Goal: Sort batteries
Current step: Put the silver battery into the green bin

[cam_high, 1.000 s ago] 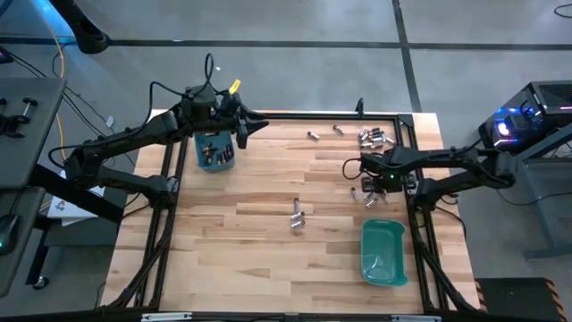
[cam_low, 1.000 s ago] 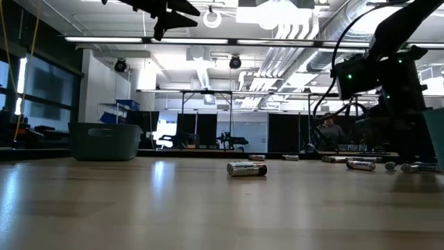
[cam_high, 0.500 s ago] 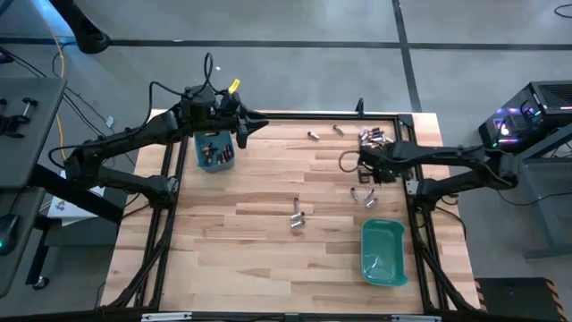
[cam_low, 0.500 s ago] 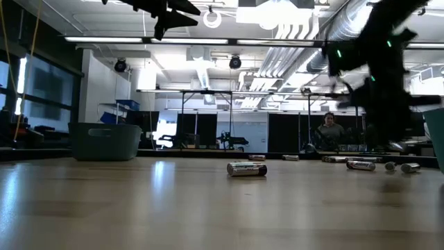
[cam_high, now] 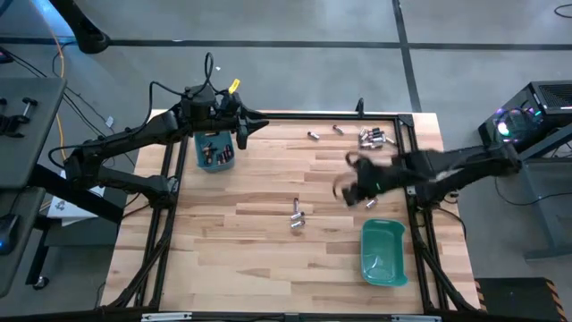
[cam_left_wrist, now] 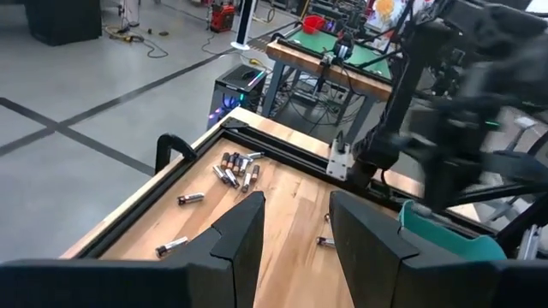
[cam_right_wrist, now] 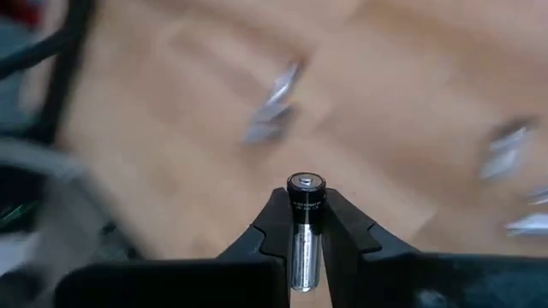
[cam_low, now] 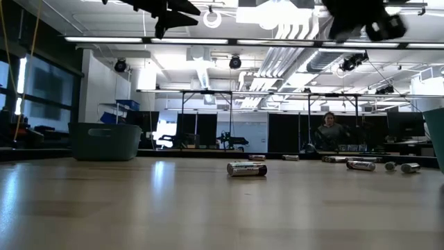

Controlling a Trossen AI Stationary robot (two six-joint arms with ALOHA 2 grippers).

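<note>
A wooden desk (cam_high: 268,206) framed by dark rails is seen from above, with two dark robot arms reaching over it. The right gripper (cam_right_wrist: 306,224) hangs above the right side of the desk, just left of the far end of a teal bin (cam_high: 384,253) that sits near the right front corner. Its fingers (cam_right_wrist: 267,229) are clamped on a single battery (cam_right_wrist: 305,231), a silvery cell with a dark end, which stands out between the tips in the right wrist view. The arm itself shows blurred in the high view.

The left gripper (cam_high: 241,128) hovers high over the far left of the desk, just beside a second teal bin (cam_high: 214,150) that holds several batteries. Its fingers (cam_left_wrist: 242,242) stand apart with nothing between them.

More loose batteries lie on the desk. A cluster of cells (cam_high: 375,137) rests at the far right corner, two single cells (cam_high: 324,132) lie along the far edge, three sit near the middle, and a couple of cells lie just beyond the right bin. The low view shows the middle group (cam_low: 247,169) lying flat on the wood.
</note>
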